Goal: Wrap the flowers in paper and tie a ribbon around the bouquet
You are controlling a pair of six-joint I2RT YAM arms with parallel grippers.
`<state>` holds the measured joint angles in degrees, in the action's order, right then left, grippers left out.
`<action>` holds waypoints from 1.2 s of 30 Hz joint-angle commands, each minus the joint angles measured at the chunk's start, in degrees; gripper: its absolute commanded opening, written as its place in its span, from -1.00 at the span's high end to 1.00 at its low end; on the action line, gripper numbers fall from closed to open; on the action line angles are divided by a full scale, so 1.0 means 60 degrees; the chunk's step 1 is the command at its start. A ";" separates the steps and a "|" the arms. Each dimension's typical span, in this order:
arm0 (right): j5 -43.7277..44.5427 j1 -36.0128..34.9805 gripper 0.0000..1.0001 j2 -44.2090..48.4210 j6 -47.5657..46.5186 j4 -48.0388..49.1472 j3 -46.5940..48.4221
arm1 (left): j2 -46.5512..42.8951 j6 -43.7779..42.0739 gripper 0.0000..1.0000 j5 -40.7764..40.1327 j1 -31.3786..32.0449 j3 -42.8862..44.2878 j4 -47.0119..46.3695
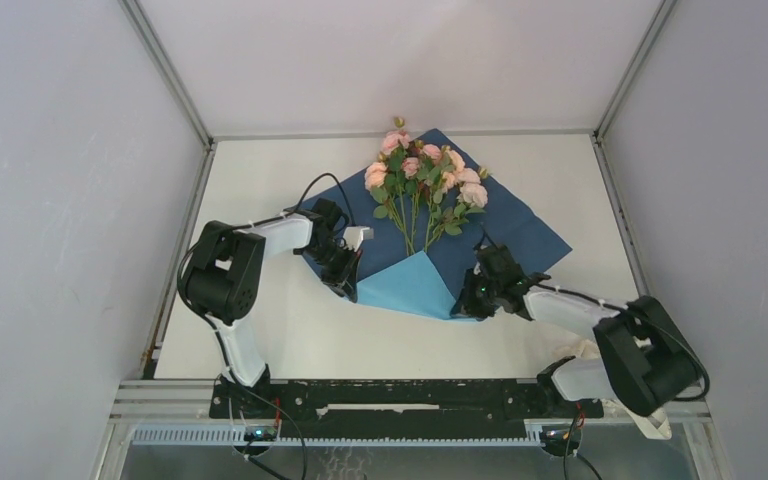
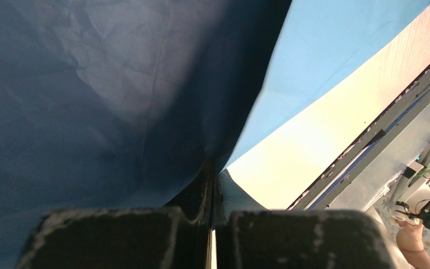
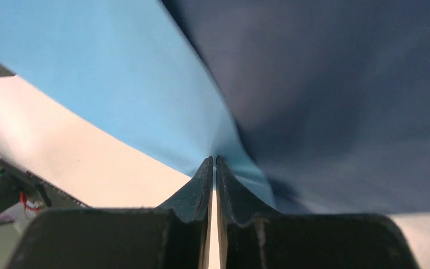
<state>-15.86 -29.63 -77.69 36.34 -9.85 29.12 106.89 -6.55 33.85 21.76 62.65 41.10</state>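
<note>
— Overhead view?
— The flowers (image 1: 422, 185) lie on the paper (image 1: 520, 235), centred on the table (image 1: 280, 330). The left gripper (image 1: 345, 270) and right gripper (image 1: 465, 300) meet its folded near corners.
— Left wrist view?
— The left gripper (image 2: 213, 171) is clamped tight on the paper (image 2: 89, 84).
— Right wrist view?
— The right gripper (image 3: 214, 162) slides along the paper (image 3: 341, 84) fold.

Robotics lab cell. Grey wall panels (image 1: 60, 200) and aluminium frame posts (image 1: 165, 70) are enclosing a white tabletop (image 1: 290, 340); left robot arm (image 1: 222, 275) and right robot arm (image 1: 640, 360) are sitting on a black mounting rail (image 1: 410, 398); a slotted cable duct (image 1: 360, 437) is running alongside.
</note>
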 commanded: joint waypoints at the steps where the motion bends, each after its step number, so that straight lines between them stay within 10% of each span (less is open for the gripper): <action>1: 0.1058 0.0432 0.73 0.1132 0.0323 -0.1560 -0.0313 | 0.0036 0.0065 1.00 -0.0103 -0.0078 -0.0231 -0.0003; 11: 0.1884 0.0988 0.73 0.3695 -0.0381 -0.3244 0.0821 | 0.0085 0.0109 1.00 -0.0001 -0.0082 -0.0254 -0.0053; 19: 0.0400 -0.1373 0.70 0.1452 -0.1130 -0.0032 0.2342 | 0.0156 0.0168 1.00 -0.0119 -0.0081 -0.0302 -0.0110; 27: -0.0137 -0.1243 0.72 -0.1534 -0.0417 0.1393 0.2437 | 0.0188 0.0208 0.98 -0.0223 -0.0081 -0.0269 -0.0101; 36: -0.0009 -0.1079 0.73 -0.2290 -0.0548 0.1483 0.2441 | -0.1045 -0.0673 0.08 -0.0960 -0.0093 0.0900 0.1156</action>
<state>-15.99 -36.18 -92.05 33.12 -4.38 42.92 106.54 -6.42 33.63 21.50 63.81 43.94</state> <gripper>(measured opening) 0.139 0.390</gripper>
